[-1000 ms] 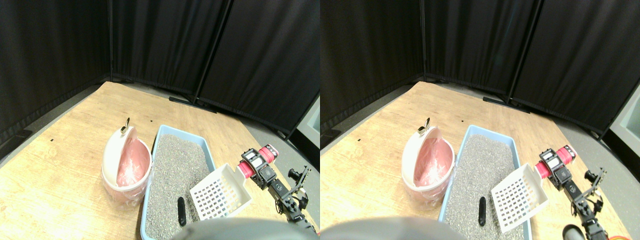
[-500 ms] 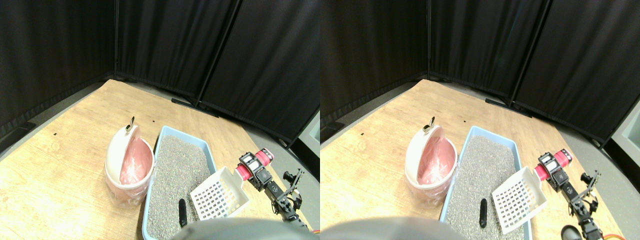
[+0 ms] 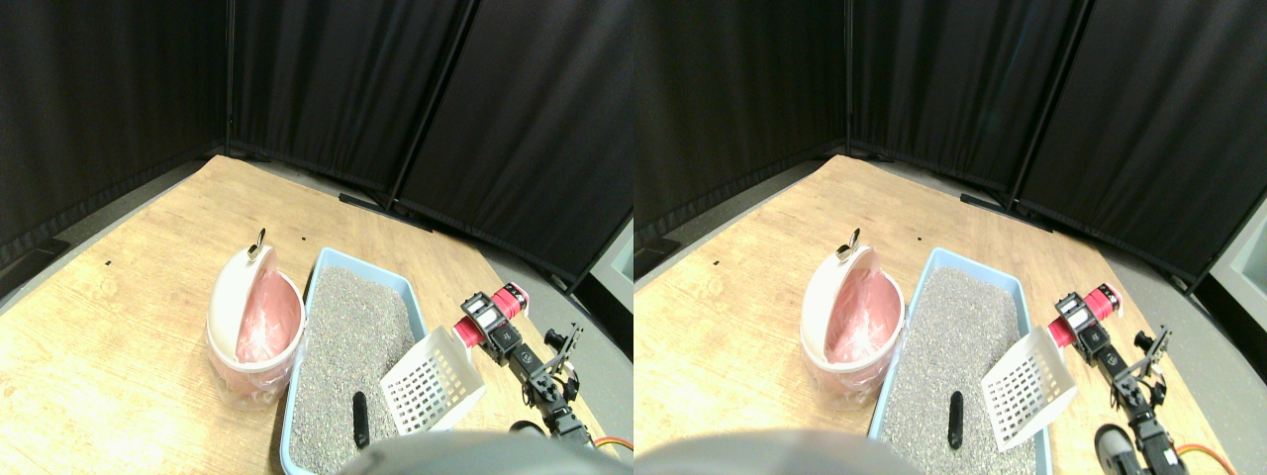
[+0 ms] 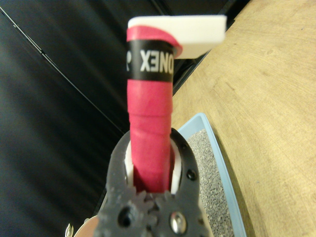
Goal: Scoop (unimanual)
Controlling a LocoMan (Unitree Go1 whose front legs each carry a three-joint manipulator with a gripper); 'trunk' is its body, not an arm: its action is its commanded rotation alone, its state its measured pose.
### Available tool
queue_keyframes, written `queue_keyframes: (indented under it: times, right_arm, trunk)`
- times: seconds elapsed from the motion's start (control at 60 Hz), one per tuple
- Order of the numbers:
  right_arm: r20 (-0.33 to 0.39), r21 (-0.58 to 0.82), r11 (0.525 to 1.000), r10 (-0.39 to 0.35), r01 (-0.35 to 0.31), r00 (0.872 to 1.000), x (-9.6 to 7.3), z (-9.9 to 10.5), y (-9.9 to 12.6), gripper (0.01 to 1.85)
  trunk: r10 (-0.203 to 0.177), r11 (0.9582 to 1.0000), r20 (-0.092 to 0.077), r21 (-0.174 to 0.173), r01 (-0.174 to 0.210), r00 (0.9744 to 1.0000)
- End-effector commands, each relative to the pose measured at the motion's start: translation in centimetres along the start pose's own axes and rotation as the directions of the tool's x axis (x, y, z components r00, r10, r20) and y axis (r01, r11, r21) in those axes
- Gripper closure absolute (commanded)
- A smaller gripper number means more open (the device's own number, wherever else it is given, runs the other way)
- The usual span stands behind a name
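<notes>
A white slotted scoop (image 3: 433, 381) hangs tilted over the near right part of the blue litter tray (image 3: 315, 269), with its lower edge close to the grey litter. My right gripper (image 3: 485, 322) is shut on the scoop's red-wrapped handle (image 3: 500, 302). A small black oblong piece (image 3: 360, 419) lies on the litter just left of the scoop. In the wrist view the dark jaws of the gripper (image 4: 150, 150) clasp the red handle (image 4: 150, 98) on both sides, and a corner of the tray (image 4: 223, 158) shows beyond them.
A white swing-lid bin with a pink liner (image 3: 252, 322) stands against the tray's left side. All of this rests on a wooden board (image 3: 119, 327). Black curtains (image 3: 327, 89) close off the back, and grey floor lies to the right.
The scoop has tipped steeper and shifted slightly left over the litter, with the gripper following. The camera shifted a little after the earliest frame. The black piece has not moved.
</notes>
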Motion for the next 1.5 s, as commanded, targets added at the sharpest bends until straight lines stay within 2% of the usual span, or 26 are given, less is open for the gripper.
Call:
queue_keyframes:
  times: [0.017, 0.083, 0.1, 0.133, 0.167, 0.2, 0.267, 0.317, 0.333, 0.4, 0.467, 0.5, 0.55, 0.583, 0.7, 0.817, 1.117, 1.233, 1.317, 1.35, 1.383, 1.417, 1.45, 1.5]
  right_arm:
    - [0.063, 0.0, 1.0, 0.014, -0.014, 0.998, 0.0, 0.9, 0.9, 1.8]
    - [0.074, 0.01, 0.999, 0.049, -0.05, 0.996, 0.0, 0.7, 1.3, 1.8]
    - [0.057, -0.001, 0.999, 0.034, -0.034, 0.998, -0.1, 0.8, 1.6, 1.8]
    - [0.092, -0.008, 0.996, 0.084, -0.083, 0.992, -0.1, 0.7, 1.9, 1.8]
    - [0.071, 0.01, 0.997, 0.079, -0.079, 0.994, -0.1, 0.6, 2.2, 1.8]
    - [0.095, 0.031, 0.995, 0.095, -0.099, 0.991, 0.0, 0.4, 2.6, 1.8]
    - [0.061, 0.036, 0.997, 0.071, -0.073, 0.996, 0.0, 0.4, 3.2, 1.8]
    - [0.064, 0.023, 0.992, 0.124, -0.125, 0.99, 0.0, 0.2, 3.8, 1.8]
    - [0.055, 0.051, 0.993, 0.099, -0.102, 0.994, -0.1, 0.1, 4.0, 1.8]
    - [0.041, 0.047, 0.993, 0.104, -0.106, 0.994, 0.0, -0.1, 4.6, 1.8]
    - [0.037, 0.021, 0.989, 0.146, -0.147, 0.989, -0.1, -0.3, 5.5, 1.8]
    - [0.05, 0.073, 0.982, 0.169, -0.172, 0.984, -0.2, -0.5, 6.0, 1.8]
    - [0.055, 0.081, 0.978, 0.187, -0.191, 0.981, -0.2, -0.9, 6.9, 1.8]
    - [0.066, 0.097, 0.975, 0.192, -0.198, 0.979, -0.1, -1.1, 7.1, 1.8]
    - [0.046, 0.11, 0.971, 0.21, -0.214, 0.977, -0.4, -2.7, 9.2, 1.8]
    - [-0.022, 0.182, 0.956, 0.237, -0.229, 0.971, -1.1, -3.8, 11.7, 1.8]
    - [-0.037, 0.2, 0.943, 0.278, -0.266, 0.96, -1.0, -3.2, 13.4, 1.8]
    - [-0.008, 0.219, 0.941, 0.264, -0.256, 0.964, -0.6, -3.2, 13.1, 1.8]
    - [-0.012, 0.285, 0.935, 0.223, -0.211, 0.975, -0.2, -2.9, 12.5, 1.8]
    - [-0.037, 0.369, 0.914, 0.194, -0.167, 0.98, 0.0, -2.7, 11.9, 1.8]
    - [-0.043, 0.376, 0.914, 0.184, -0.155, 0.982, 0.1, -2.5, 11.6, 1.8]
    - [-0.052, 0.457, 0.882, 0.156, -0.115, 0.986, 0.4, -2.5, 11.1, 1.8]
    - [-0.004, 0.514, 0.849, 0.141, -0.119, 0.99, 0.8, -2.7, 10.5, 1.8]
    - [0.003, 0.534, 0.839, 0.117, -0.101, 0.993, 1.1, -2.7, 10.0, 1.8]
  trunk:
    - [0.025, 0.9996, -0.021, -0.012, -0.026, 0.9995]
    - [0.029, 0.9994, -0.024, -0.016, -0.029, 0.9993]
    - [0.029, 0.9994, -0.024, -0.016, -0.029, 0.9993]
    - [0.03, 0.9994, -0.027, -0.017, -0.031, 0.9992]
    - [0.032, 0.9993, -0.028, -0.018, -0.033, 0.9991]
    - [0.035, 0.9992, -0.028, -0.02, -0.035, 0.999]
    - [0.039, 0.9989, -0.028, -0.023, -0.04, 0.9989]
    - [0.041, 0.9988, -0.031, -0.024, -0.041, 0.9987]
    - [0.042, 0.9988, -0.034, -0.025, -0.043, 0.9986]
    - [0.043, 0.9987, -0.037, -0.027, -0.044, 0.9984]
    - [0.042, 0.9987, -0.042, -0.028, -0.044, 0.9982]
    - [0.042, 0.9986, -0.046, -0.03, -0.043, 0.9981]
    - [0.045, 0.9983, -0.051, -0.035, -0.047, 0.9976]
    - [0.048, 0.998, -0.061, -0.038, -0.051, 0.997]
    - [0.067, 0.9963, -0.072, -0.049, -0.071, 0.9951]
    - [0.081, 0.9948, -0.081, -0.055, -0.085, 0.9935]
    - [0.08, 0.9943, -0.087, -0.064, -0.086, 0.993]
    - [0.082, 0.9941, -0.087, -0.064, -0.088, 0.9929]
    - [0.081, 0.9945, -0.083, -0.059, -0.087, 0.9932]
    - [0.081, 0.9946, -0.082, -0.059, -0.085, 0.9934]
    - [0.079, 0.9948, -0.079, -0.057, -0.084, 0.9937]
    - [0.078, 0.995, -0.076, -0.056, -0.082, 0.9941]
    - [0.077, 0.9952, -0.07, -0.055, -0.081, 0.9946]
    - [0.076, 0.9955, -0.066, -0.052, -0.079, 0.995]
